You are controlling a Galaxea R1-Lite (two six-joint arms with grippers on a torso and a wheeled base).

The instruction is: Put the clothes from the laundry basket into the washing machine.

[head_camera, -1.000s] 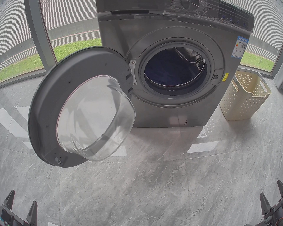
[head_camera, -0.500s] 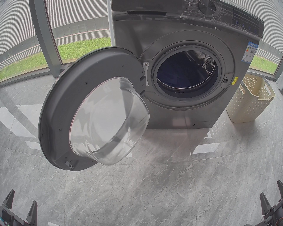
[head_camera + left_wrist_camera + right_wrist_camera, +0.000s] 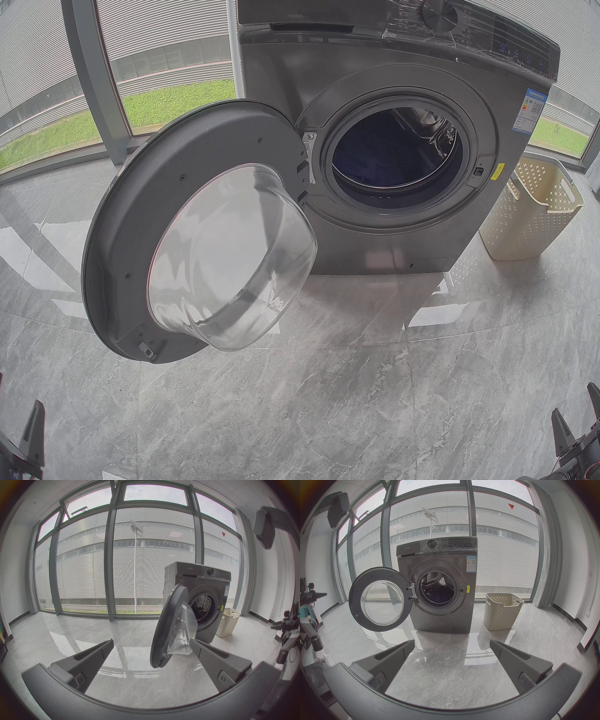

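Note:
The grey washing machine (image 3: 387, 56) stands on the floor ahead, its round door (image 3: 187, 231) swung wide open to the left. Dark blue cloth (image 3: 381, 156) lies inside the drum (image 3: 439, 589). A cream perforated laundry basket (image 3: 534, 209) stands right of the machine; no clothes show above its rim (image 3: 503, 597). Both grippers hang low, well short of the machine. My left gripper (image 3: 150, 642) is open and holds nothing. My right gripper (image 3: 573, 400) is open too, with only bare floor between its fingers (image 3: 518, 662).
Grey marble floor (image 3: 350, 387) stretches between me and the machine. The open door juts out over the floor on the left. Tall windows (image 3: 156, 56) run behind the machine, and a white wall (image 3: 581, 573) closes the right side.
The head camera shifted at first, so the whole scene slid right. Since then the left gripper has moved left, toward the head view's bottom-left corner. The right gripper has stayed put.

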